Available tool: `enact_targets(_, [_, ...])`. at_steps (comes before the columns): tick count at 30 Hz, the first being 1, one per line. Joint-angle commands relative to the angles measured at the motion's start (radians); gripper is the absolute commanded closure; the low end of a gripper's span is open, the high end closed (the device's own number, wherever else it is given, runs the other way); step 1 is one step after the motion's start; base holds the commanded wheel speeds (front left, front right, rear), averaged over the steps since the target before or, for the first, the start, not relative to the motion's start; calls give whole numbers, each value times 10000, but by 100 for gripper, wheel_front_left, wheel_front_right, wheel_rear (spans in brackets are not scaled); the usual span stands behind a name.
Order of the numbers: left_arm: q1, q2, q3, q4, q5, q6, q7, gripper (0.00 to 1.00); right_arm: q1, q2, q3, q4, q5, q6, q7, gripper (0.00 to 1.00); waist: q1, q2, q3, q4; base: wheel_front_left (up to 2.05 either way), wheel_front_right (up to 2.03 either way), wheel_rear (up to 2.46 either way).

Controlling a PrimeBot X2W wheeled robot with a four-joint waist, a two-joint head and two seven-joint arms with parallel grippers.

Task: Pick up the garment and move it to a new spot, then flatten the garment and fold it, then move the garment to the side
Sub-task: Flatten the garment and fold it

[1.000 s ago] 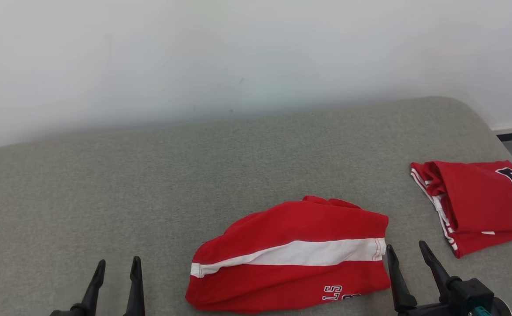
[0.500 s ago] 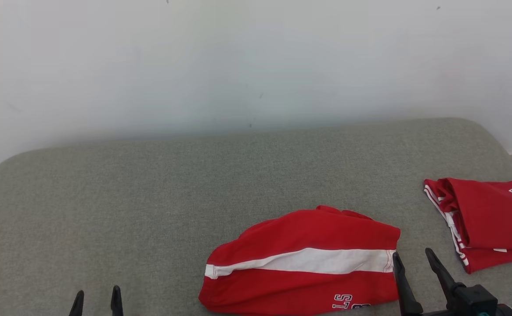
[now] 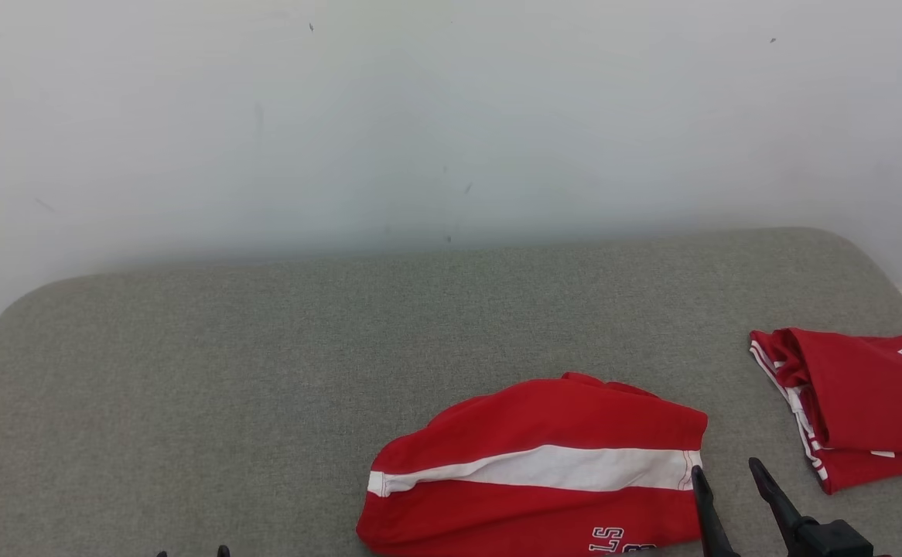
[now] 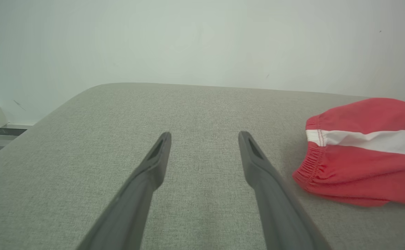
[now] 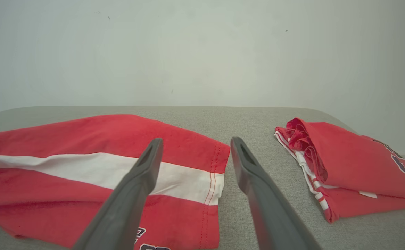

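Near the front edge of the grey fabric-covered tabletop, right of the middle: red shorts with a broad white side stripe, folded over and lying flat, a little rumpled along the far side. Gathered elastic waistband toward the left, stitched leg hem toward the right, dark-edged white lettering by the front edge.

Just beside that hem: the right gripper, spread wide, gripping nothing. In the right wrist view, one finger across the body of the shorts, the other across bare grey fabric. Above the cloth, not touching it.

Near the front edge, left of the middle: the left gripper, likewise spread wide and empty, over bare tabletop, well apart from the waistband end of the shorts.

Against the right edge: a second red garment, a folded jersey with white trim and dark numerals, apart from the shorts, with a bare strip of tabletop between. Behind the far edge: a plain white wall.
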Motion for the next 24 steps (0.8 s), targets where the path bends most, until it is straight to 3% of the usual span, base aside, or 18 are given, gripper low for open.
enact_targets(1, [10, -42, -43, 21, 101, -9, -23, 0, 118, 12, 5, 8, -68, -27, -42, 0, 1, 0, 12, 4, 0, 0, 0])
enact_targets(19, [-207, 140, -520, 54, -215, -8, -23, 0, 9, 71, 22, 43, -52, -27, -42, 0, 1, 0, 116, -60, 0, 0, 0])
enact_targets(24, [-504, 341, -1099, 228, -545, -9, -23, 0, -88, -40, -10, 107, -7, -27, -42, 0, 1, 0, 175, -40, 0, 0, 0])
